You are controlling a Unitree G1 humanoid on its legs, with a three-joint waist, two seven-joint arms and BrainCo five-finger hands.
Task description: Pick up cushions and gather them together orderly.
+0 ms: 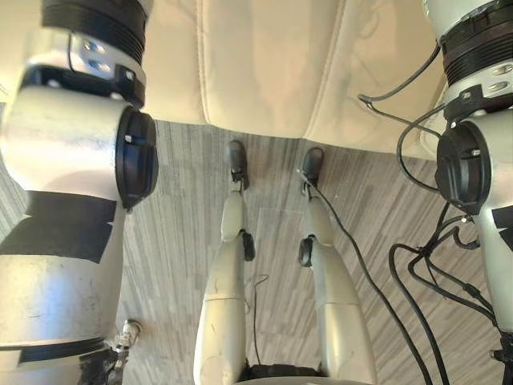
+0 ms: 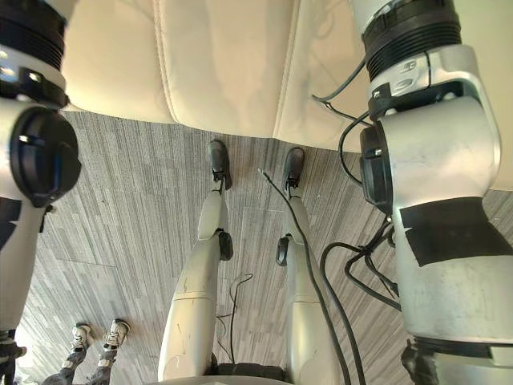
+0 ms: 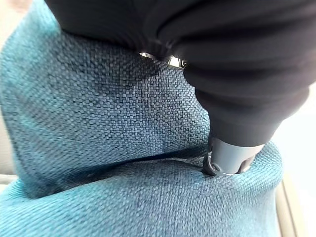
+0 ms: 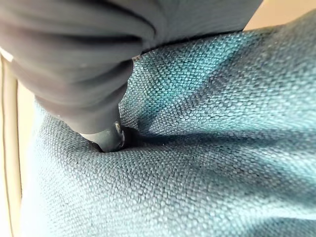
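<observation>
Looking down through the left eye view, we see a cream leather sofa [image 1: 256,56] along the far side and a grey striped carpet floor [image 1: 176,208] in front of it.

From the right eye view we get the same sofa and floor, plus a person's pale shoes [image 2: 100,335] on the carpet at our lower left.

Our left wrist view adds a teal woven fabric cushion [image 3: 98,113]. The left robot hand [image 3: 229,155] is sunk into a deep crease in it, and we cannot tell whether it grasps or lies released.

Our right wrist view has the right robot hand [image 4: 106,136] pressed into a fold of the same teal fabric, and again we cannot tell its grip. A cream strip [image 4: 10,148] runs just beside the cushion.
</observation>
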